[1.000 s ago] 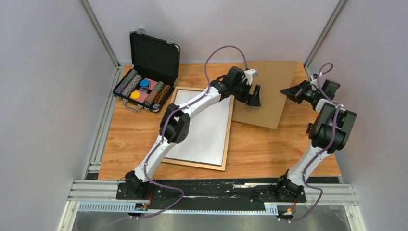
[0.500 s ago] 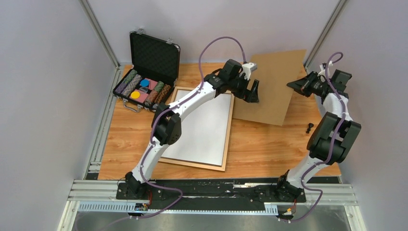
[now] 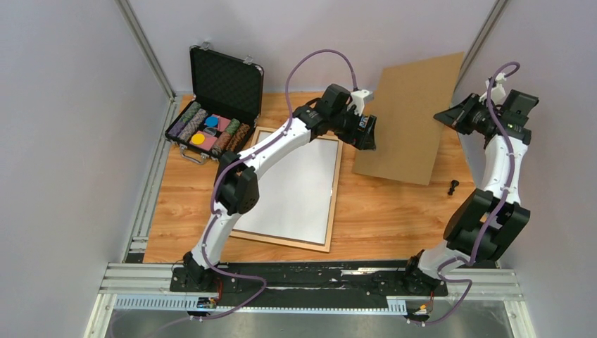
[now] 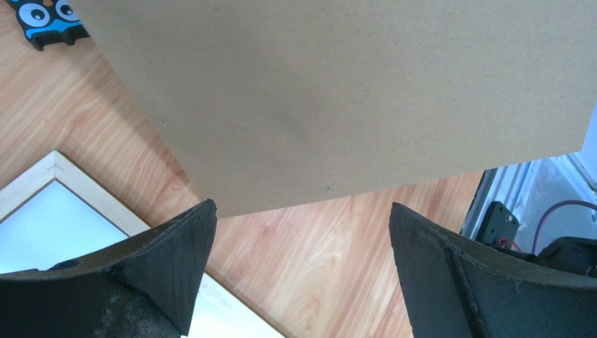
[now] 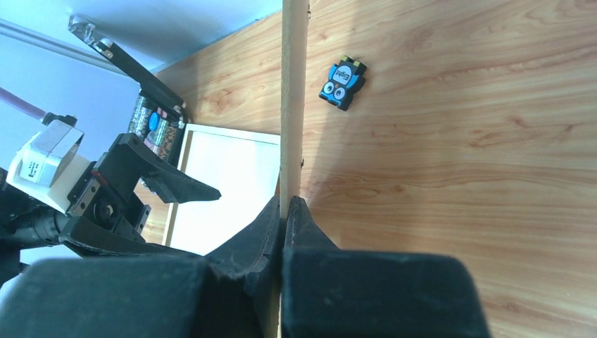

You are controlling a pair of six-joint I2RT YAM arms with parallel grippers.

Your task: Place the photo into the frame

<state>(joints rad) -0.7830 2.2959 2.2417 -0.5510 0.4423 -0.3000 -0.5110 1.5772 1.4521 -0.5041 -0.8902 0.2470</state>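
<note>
Top external view: right gripper clamps the tilted backing board by its edge, left gripper gapes empty beside it, nearest the frame lying leftward, long axis near-to-far, the photo seemingly inside, white back up.

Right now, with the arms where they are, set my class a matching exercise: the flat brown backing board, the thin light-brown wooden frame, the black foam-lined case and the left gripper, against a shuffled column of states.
Things
1. flat brown backing board
2. thin light-brown wooden frame
3. black foam-lined case
4. left gripper

States
A. lying flat on the table
B. open, holding nothing
C. clamped at its edge in the right gripper
D. lid up, coloured chips showing

Pairs: 1-C, 2-A, 3-D, 4-B
</note>
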